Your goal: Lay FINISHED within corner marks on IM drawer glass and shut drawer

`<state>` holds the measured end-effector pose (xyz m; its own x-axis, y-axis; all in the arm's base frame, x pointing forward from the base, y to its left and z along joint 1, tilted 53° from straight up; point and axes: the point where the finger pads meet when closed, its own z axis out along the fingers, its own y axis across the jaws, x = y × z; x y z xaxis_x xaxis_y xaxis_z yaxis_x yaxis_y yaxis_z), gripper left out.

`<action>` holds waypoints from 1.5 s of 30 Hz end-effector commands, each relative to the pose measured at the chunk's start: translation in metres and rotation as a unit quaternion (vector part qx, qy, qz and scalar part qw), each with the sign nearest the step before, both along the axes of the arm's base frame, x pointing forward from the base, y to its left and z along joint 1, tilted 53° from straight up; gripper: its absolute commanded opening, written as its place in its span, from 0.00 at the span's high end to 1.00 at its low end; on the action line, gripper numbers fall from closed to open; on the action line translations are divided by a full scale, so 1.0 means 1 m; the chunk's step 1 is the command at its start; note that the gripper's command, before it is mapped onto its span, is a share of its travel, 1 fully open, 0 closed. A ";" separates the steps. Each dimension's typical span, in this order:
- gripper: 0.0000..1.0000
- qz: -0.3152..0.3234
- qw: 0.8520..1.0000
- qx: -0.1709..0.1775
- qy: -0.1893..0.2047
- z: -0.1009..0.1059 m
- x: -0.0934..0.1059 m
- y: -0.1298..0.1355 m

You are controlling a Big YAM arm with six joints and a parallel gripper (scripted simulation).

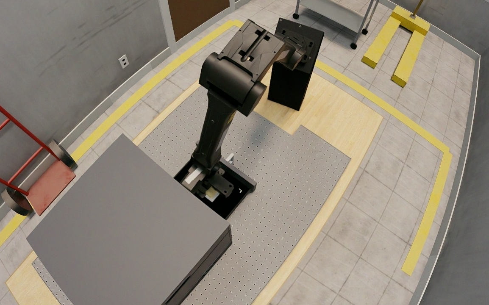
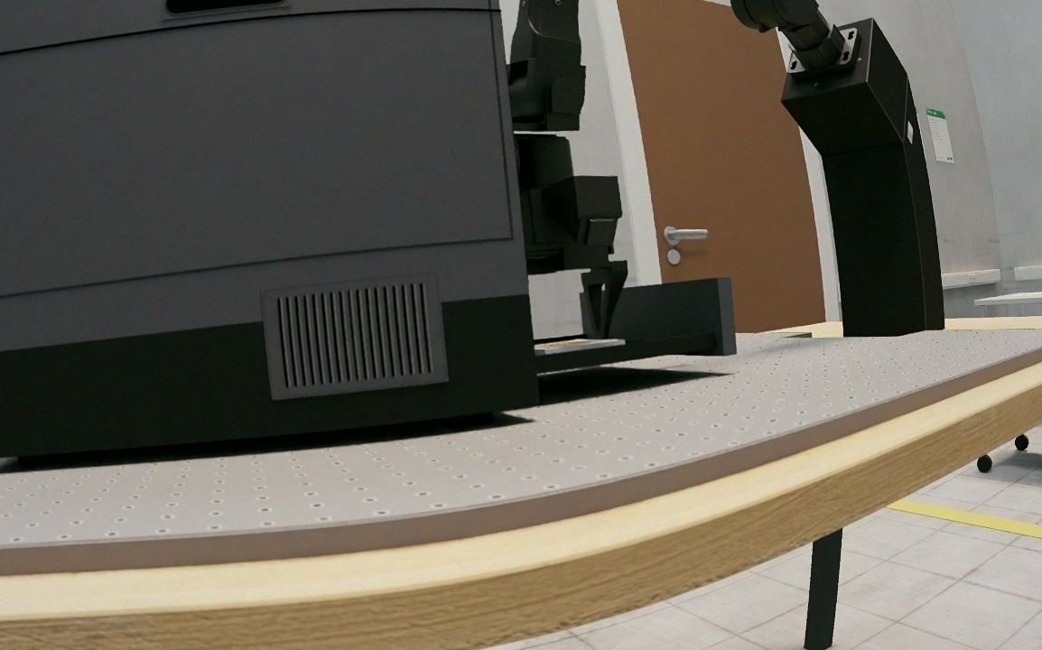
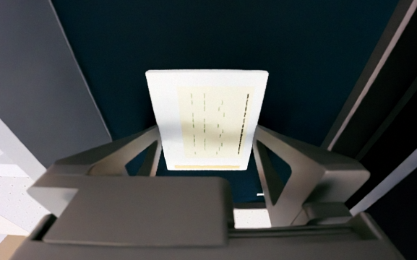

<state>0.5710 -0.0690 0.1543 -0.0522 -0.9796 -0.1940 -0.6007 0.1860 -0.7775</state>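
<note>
The gel imager IM (image 1: 125, 220) (image 2: 242, 162) stands upright with its drawer (image 1: 244, 178) (image 2: 714, 317) pulled out. My gripper (image 2: 599, 332) (image 3: 207, 130) points down inside the drawer and is shut on the white cassette FINISHED (image 1: 212, 195) (image 2: 581, 345) (image 3: 215, 123), one finger at each long side. The cassette is level, low over the dark glass (image 3: 208, 36); I cannot tell whether it touches it. One white corner mark (image 1: 240, 190) (image 3: 260, 194) shows near the drawer's side; I see no other marks clearly.
The drawer's front panel (image 2: 670, 311) (image 3: 24, 72) rises beside the gripper, with a pale handle (image 1: 229, 158) (image 3: 6, 169) outside. IM's body is close on the other side. The arm's black pedestal (image 1: 287, 85) (image 2: 880, 226) stands beyond the perforated plate (image 1: 295, 163) (image 2: 832, 379).
</note>
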 end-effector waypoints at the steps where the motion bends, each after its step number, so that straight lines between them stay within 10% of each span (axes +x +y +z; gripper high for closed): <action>1: 0.22 0.003 1.000 0.001 -0.007 0.002 0.009 0.006; 45: 0.08 0.003 1.000 0.000 -0.010 0.006 0.008 0.006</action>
